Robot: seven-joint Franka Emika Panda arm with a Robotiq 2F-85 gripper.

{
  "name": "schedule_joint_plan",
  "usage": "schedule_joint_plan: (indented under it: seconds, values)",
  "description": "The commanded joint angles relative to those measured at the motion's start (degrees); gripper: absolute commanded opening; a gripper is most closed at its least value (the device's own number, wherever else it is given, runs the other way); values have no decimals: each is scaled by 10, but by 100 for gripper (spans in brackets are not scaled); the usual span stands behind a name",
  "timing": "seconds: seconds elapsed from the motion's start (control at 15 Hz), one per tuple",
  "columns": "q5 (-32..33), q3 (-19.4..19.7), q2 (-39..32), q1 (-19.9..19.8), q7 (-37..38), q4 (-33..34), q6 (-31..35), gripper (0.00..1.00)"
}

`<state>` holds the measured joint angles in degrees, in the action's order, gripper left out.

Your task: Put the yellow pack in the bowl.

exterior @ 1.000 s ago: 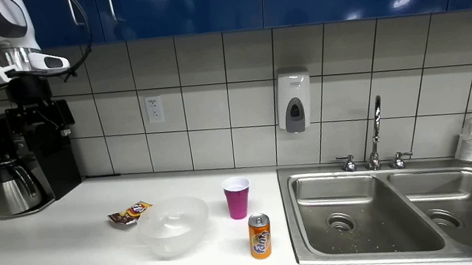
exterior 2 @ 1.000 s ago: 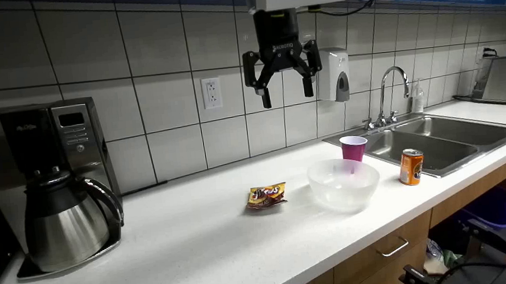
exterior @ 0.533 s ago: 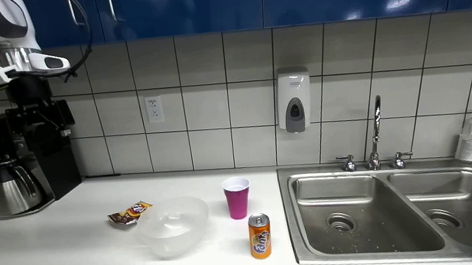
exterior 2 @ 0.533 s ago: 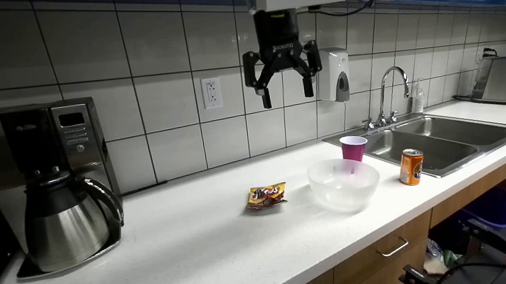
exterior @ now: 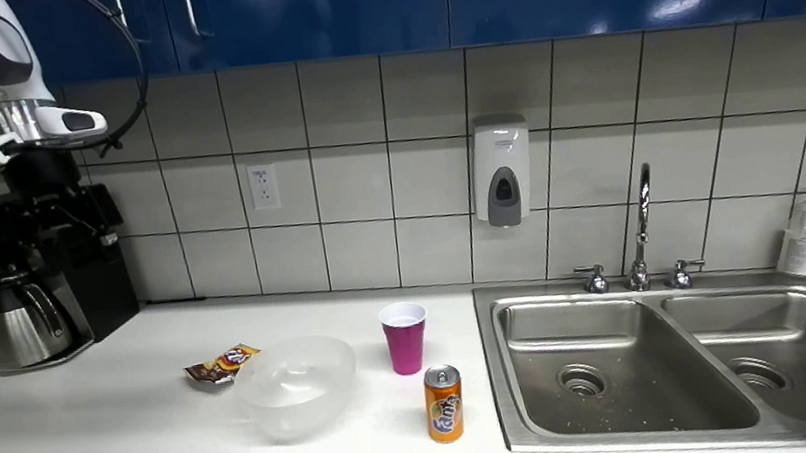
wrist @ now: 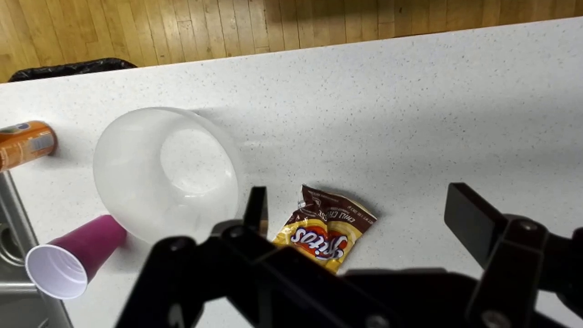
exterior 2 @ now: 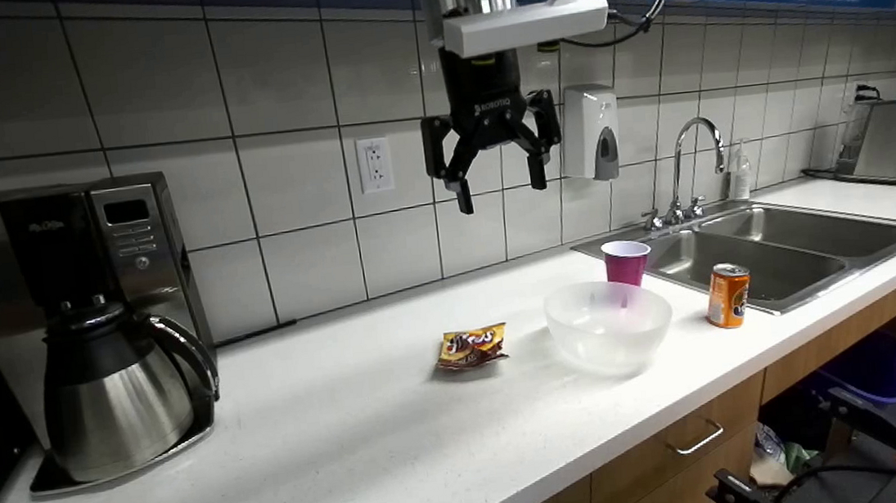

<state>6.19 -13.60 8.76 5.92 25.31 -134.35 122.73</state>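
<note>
The gripper hangs above the counter, its jaws spread apart. The yellow pack lies near the bowl.

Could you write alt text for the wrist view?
An open, black two-fingered robot hand frames a crinkly yellow and brown snack packet lying on a speckled white counter. At left are a wide translucent plastic bowl, a tapered magenta plastic cup and a partly cropped orange metal can.

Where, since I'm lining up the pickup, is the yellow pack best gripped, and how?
I'd pinch the crinkled middle of the yellow pack from above: it bulges up from the counter, a gap separates it from the bowl, and the open gripper points down.
</note>
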Motion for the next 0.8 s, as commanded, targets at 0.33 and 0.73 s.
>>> schedule_joint_plan:
  seconds: [0.33,0.73]
  values:
    - [67,15,-59,1,37,-24,129,100]
    - [137,47,-153,11,88,-6,214,100]
